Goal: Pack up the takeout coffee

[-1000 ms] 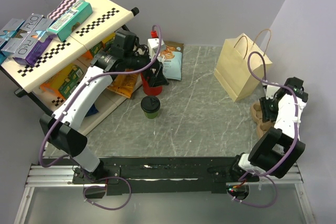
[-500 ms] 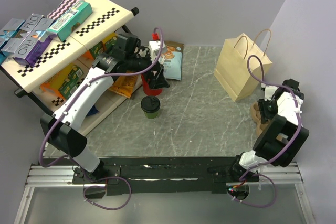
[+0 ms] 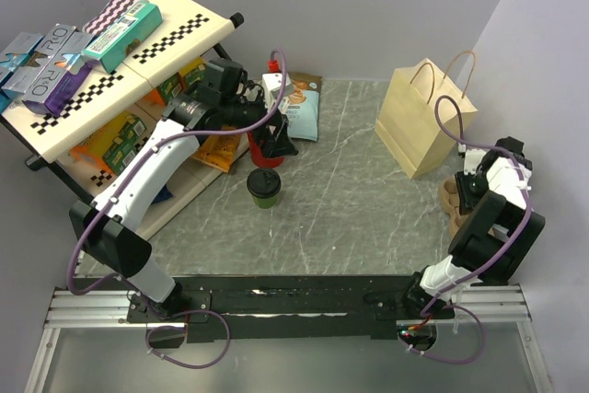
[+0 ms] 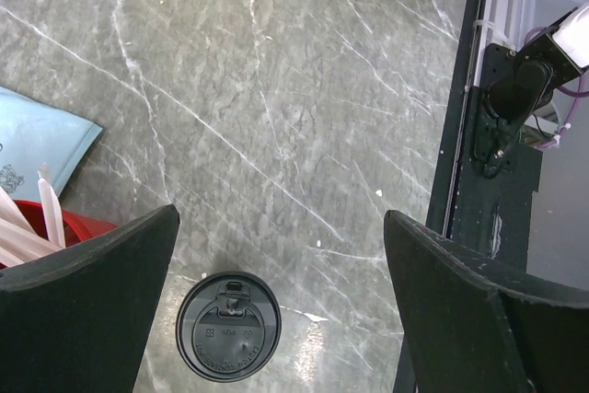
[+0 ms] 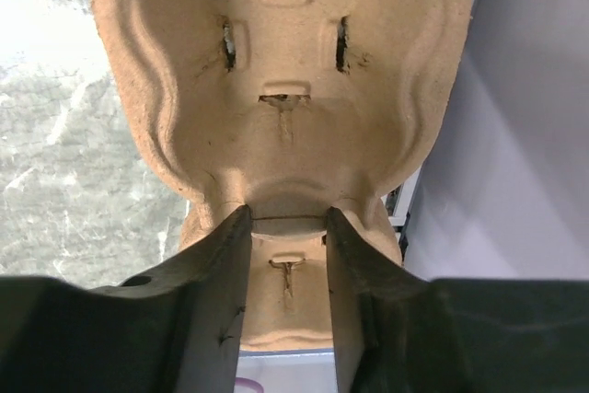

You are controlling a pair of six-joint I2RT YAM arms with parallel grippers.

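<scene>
The small dark-green paper cup with a round black plastic lid (image 3: 264, 188) stands upright on the grey marbled table (image 3: 368, 218), left of centre in the overhead view and just below the red cup (image 3: 266, 156) that holds white stirrers (image 4: 51, 213); the kraft paper bag with twine handles (image 3: 419, 121) stands well apart at upper right

The left gripper (image 4: 282, 227) hangs with its jaws spread as wide as they go and nothing between them; in its own camera the black lid sits at lower centre, nearer the left finger than the right, so the jaws are not yet centred on the cup; the gripper is holding still while the right one works at the carrier, and a grasp of the cup done well means shifting until the lid lies midway between the fingers, coming down straight, and closing on the paper wall below the lid rather than on the lid, gently enough not to crush it; the red cup is close by, so the left finger needs to pass clear of it and of the stirrers

The right gripper (image 5: 287, 227) has its jaws partly closed astride a narrow ridge of the tan moulded-pulp cup carrier (image 5: 285, 62) at the far right of the table; whether it truly pinches the pulp I cannot tell

The wrist view shows only the cup's lid, not its body; overhead, the left fingers overlap the red cup and are hard to separate from it; the right fingertips hide behind the arm there; the bag's mouth and inside cannot be seen; the carrier's near edge is cut off by the fingers
</scene>
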